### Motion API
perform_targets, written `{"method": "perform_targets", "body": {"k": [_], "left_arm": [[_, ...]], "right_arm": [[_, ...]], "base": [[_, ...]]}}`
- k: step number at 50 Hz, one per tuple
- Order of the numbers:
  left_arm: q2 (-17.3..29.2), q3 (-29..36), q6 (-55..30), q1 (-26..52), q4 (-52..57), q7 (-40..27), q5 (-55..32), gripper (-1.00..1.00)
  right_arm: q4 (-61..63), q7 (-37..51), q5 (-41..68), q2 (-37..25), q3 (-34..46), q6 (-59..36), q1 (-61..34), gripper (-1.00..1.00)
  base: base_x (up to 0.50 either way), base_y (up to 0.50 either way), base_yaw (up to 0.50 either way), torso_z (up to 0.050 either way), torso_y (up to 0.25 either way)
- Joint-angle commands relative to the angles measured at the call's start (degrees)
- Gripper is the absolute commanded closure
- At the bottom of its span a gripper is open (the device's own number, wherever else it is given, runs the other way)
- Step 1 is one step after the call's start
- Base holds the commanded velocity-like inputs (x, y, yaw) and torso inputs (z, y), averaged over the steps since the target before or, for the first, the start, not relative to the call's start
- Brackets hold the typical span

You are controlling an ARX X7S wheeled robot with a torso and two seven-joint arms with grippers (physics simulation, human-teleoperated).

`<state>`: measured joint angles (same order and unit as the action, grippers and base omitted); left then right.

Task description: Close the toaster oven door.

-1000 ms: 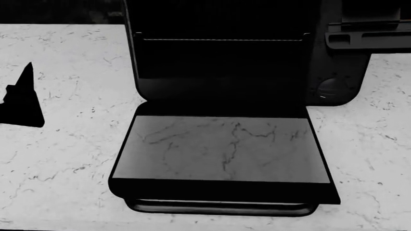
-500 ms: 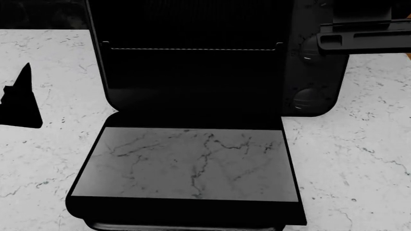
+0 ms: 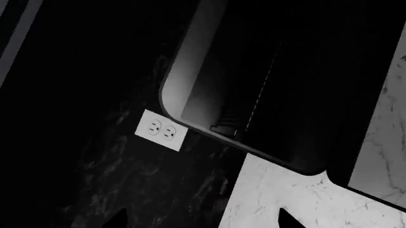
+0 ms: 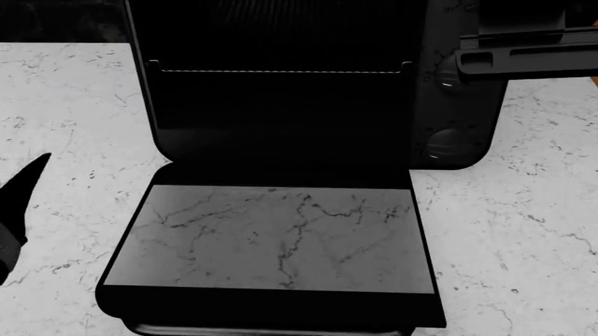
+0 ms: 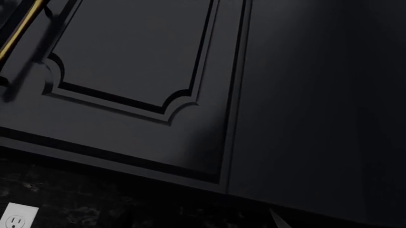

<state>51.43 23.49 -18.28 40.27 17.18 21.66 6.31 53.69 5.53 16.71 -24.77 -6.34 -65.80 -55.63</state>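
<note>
The toaster oven [image 4: 280, 105] stands at the back of the marble counter, with its cavity open and a wire rack edge [image 4: 280, 71] showing. The toaster oven door [image 4: 271, 238] lies flat toward me, with its bar handle [image 4: 271, 329] at the near edge. My left gripper [image 4: 17, 224] hangs left of the door, apart from it. In the left wrist view the left gripper [image 3: 204, 221] is open and empty, facing the oven's left corner [image 3: 203, 61]. My right gripper [image 4: 523, 59] is raised by the oven's upper right. In the right wrist view it [image 5: 199, 221] is open.
Two knobs [image 4: 447, 142] sit on the oven's right panel. A wall outlet [image 3: 161, 130] is on the dark backsplash behind the counter [image 3: 266, 199]. Dark cabinet doors [image 5: 140, 61] with a gold handle [image 5: 19, 31] hang above.
The head view shifted early on, so the oven now sits lower and further left in it. My left gripper has since dropped lower in the view. The door has not moved.
</note>
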Motion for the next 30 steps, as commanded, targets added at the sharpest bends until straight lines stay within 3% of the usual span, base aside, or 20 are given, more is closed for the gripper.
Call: {"method": "perform_targets", "body": {"k": [1, 7, 12, 30], "left_arm": [[11.93, 10.27, 18.95, 1.09, -4.28, 9.21, 11.3, -1.0], [13.24, 12.04, 22.58, -0.94, -5.14, 8.54, 12.87, -1.0], [11.25, 15.3, 27.69, -1.99, -10.11, 7.07, 15.95, -1.0], [4.38, 18.58, 30.02, 0.55, -16.7, 6.15, 20.34, -1.0]], "right_arm": [[0.53, 0.04, 0.54, -0.36, -0.39, -0.56, -0.04, -1.0], [0.7, 0.3, 0.74, -0.44, -0.15, -1.01, -0.56, -1.0], [1.77, 0.23, 1.37, -0.65, -1.17, -2.29, -0.8, -1.0], [1.56, 0.71, 1.92, -0.75, -1.36, -2.07, -0.74, -1.0]], "base": [[0.0, 0.0, 0.0, 0.0, 0.0], [0.0, 0.0, 0.0, 0.0, 0.0], [0.0, 0.0, 0.0, 0.0, 0.0], [0.0, 0.0, 0.0, 0.0, 0.0]]}}
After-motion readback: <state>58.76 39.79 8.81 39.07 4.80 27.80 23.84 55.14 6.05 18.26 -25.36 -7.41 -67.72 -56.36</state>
